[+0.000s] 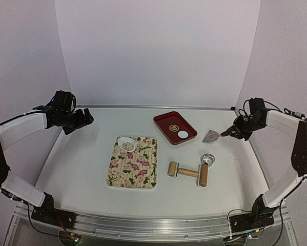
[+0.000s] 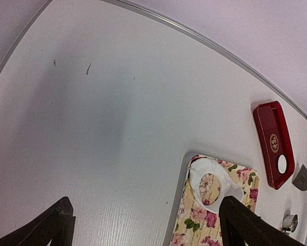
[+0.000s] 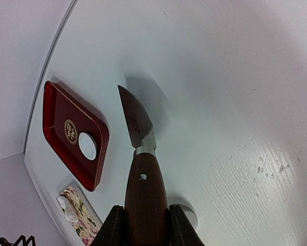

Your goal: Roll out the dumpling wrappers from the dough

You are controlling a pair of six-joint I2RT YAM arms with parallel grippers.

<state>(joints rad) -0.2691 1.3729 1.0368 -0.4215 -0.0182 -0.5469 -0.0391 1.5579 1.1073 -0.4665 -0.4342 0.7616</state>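
The right end effector (image 1: 229,132) is clamped on a wooden-handled scraper (image 3: 135,120). Its blade points along the worktop (image 1: 91,169) at the red tray (image 1: 163,120) just beside it. The dumpling wrapper (image 1: 183,134) lies in the tray's corner nearest the blade, so the right arm is nearer. The left end effector (image 1: 81,122), fingers apart, hovers by the far-left edge. Its wrist view plainly shows the hole in the dough sheet (image 2: 202,166).
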